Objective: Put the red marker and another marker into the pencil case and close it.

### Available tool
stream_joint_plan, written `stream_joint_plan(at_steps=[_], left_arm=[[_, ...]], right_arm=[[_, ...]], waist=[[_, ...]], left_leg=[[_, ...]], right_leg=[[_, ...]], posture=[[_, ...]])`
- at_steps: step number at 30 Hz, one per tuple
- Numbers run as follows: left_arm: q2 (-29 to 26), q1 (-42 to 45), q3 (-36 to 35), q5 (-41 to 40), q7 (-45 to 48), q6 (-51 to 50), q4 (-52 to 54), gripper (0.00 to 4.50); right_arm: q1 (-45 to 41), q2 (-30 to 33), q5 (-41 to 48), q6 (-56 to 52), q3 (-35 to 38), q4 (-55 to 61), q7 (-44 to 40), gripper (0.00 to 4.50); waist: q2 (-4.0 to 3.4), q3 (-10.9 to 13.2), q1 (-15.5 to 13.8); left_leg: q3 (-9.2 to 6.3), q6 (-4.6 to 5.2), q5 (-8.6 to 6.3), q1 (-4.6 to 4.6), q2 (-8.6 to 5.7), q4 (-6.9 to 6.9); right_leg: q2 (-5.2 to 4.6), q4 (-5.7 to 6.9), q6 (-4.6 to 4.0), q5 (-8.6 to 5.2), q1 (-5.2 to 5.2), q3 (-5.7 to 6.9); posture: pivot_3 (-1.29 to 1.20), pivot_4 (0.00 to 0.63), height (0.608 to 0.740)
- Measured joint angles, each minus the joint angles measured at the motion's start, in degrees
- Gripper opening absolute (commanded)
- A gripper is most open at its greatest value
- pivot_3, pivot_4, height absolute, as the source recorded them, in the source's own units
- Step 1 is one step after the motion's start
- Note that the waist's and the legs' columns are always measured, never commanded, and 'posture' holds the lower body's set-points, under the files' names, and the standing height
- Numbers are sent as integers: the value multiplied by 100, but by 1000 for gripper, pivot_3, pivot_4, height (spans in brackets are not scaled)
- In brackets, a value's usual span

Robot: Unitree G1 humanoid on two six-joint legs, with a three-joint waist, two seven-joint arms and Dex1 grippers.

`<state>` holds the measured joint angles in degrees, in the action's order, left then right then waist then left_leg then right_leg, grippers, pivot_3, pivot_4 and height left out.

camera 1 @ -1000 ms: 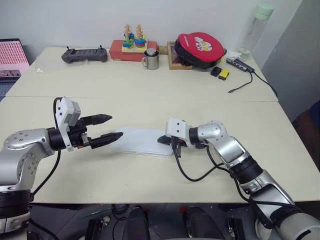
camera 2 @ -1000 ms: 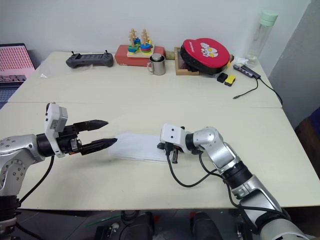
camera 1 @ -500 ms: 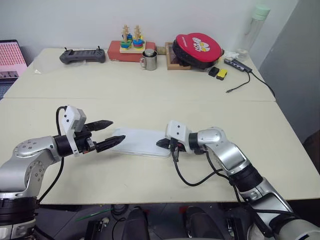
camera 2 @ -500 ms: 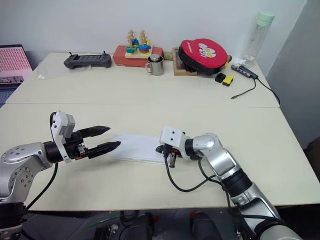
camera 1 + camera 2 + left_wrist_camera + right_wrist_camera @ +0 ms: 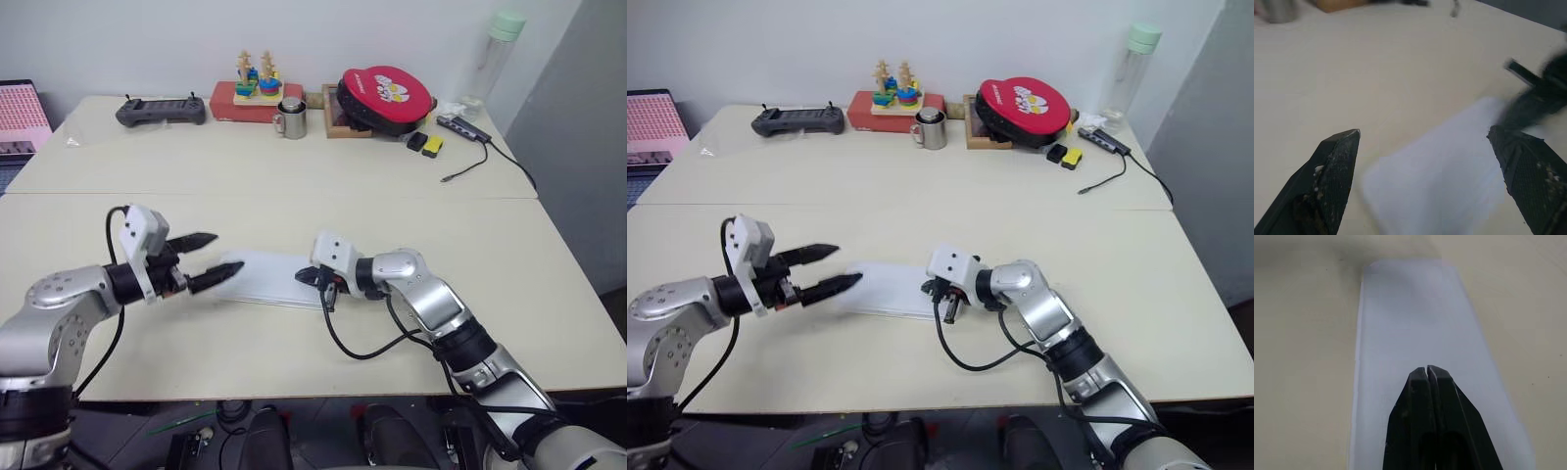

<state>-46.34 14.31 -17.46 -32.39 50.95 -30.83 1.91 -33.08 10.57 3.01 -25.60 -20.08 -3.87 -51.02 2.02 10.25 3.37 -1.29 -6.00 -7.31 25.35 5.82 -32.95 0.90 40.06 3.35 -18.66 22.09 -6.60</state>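
A cream table (image 5: 411,220) carries the whole scene, and near its front edge lies the pencil case (image 5: 263,277), a flat white box with its lid down, its long axis running left to right between the robot's two arms. The right gripper (image 5: 305,276), its black fingers pressed together and holding nothing, sits at the case's right end, tips over the lid (in the right wrist view they point straight along the box's length). The left gripper (image 5: 214,257) hangs just off the case's left end with its fingers spread wide, empty, one fingertip (image 5: 229,269) close to the near-left corner and the other above the table beyond it. Which end matters most is a judgement: the case lies to the right of the left hand and to the left of the right hand, with the right tips the closer of the two, seemingly touching the lid. Neither marker is on view, so they are probably inside the shut case, and closing looks all but finished
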Motion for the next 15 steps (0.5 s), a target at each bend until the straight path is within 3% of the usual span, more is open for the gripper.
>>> stream_joint_plan(at_steps=[2, 6, 14, 15], left_arm=[[35, 89, -43, 174, -224, 136, -318, 4500], [46, 87, -76, 541, -515, 484, -937, 4500], [50, -179, -172, 856, -637, 939, -1735, 4500], [44, -187, -173, 866, -633, 985, -1743, 4500]], right_arm=[[304, 118, 436, -360, 567, 460, 102, 692], [645, 512, 940, -810, 1507, 1089, 390, 2010], [1531, 1065, 1164, -1012, 2430, 1327, 1145, 3812], [1573, 1105, 1166, -1008, 2480, 1372, 1201, 4196]], waist=[[-2, 1, -28], [-2, 1, -64], [-2, 1, -60], [-2, 1, -59]], left_leg=[[4, -1, 0, 13, -4, 0], [1, -1, -1, 20, -2, 5], [13, -1, -1, 22, -4, 6], [8, -1, -1, 21, -2, 6]], right_leg=[[-6, -4, -12, 7, 7, -2], [-4, -7, -19, 10, 16, 4], [-9, -9, -16, 9, 20, -6], [-6, -8, -10, 6, 20, -2]], posture=[[0, 150, 740], [0, 150, 740], [0, 150, 740], [0, 150, 740]])
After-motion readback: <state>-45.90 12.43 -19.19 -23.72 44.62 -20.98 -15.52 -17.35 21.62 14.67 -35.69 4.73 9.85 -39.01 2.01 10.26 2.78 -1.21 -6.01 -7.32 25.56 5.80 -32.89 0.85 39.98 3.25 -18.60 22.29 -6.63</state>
